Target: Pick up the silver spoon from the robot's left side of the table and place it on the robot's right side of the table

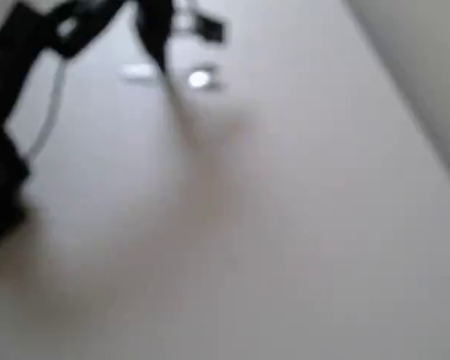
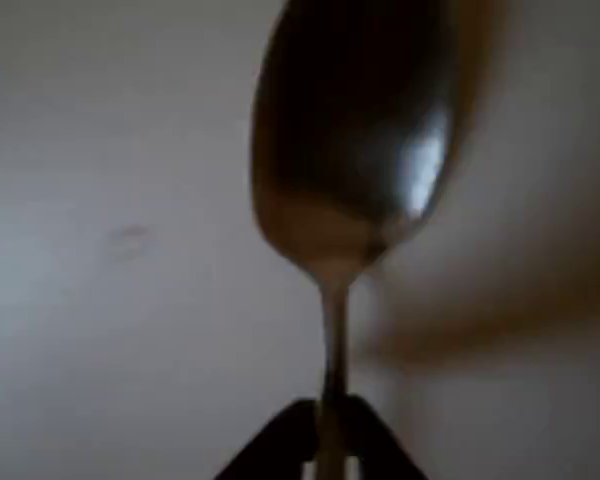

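Closest to us in the wrist view, our black gripper (image 2: 327, 440) is clenched on the silver spoon (image 2: 355, 140) by its handle, bowl pointing away over the white table (image 2: 100, 350). Overhead, blurred, we see the spoon's pale glint (image 1: 199, 79) beside our gripper (image 1: 161, 64) near the table's (image 1: 285, 247) top edge.

Silver spoon (image 2: 355, 150): bowl mostly dark grey-brown in the wrist view, one bright white glint on its right side, paler tan band near the neck; a pale white blur in the overhead view. Gripper (image 2: 327, 440): black, plain. Desk (image 1: 285, 240): plain matte white, no pattern, soft brownish-grey shadows. Arm (image 1: 15, 90): black, with a thin grey cable (image 1: 49, 112).
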You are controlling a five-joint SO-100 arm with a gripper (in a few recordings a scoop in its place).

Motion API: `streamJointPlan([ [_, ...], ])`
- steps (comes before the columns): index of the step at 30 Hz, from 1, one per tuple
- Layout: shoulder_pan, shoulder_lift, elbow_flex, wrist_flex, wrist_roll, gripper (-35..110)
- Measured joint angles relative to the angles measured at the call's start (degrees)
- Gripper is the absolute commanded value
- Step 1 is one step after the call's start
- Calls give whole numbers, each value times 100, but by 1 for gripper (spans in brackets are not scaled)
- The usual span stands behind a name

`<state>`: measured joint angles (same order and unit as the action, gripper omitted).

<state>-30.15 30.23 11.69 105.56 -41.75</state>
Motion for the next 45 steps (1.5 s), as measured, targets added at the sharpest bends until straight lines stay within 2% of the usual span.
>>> streamJointPlan([
  [11,97,1687,1028,9,-53,-2],
  [19,703,2681,2232,9,-396,-2],
  [21,870,2821,2470,9,-422,6],
  [22,940,2856,2531,9,-422,16],
  [23,984,2856,2584,9,-422,18],
  [29,879,2830,2602,-70,-211,19],
  [45,510,1626,2610,-1345,352,21],
])
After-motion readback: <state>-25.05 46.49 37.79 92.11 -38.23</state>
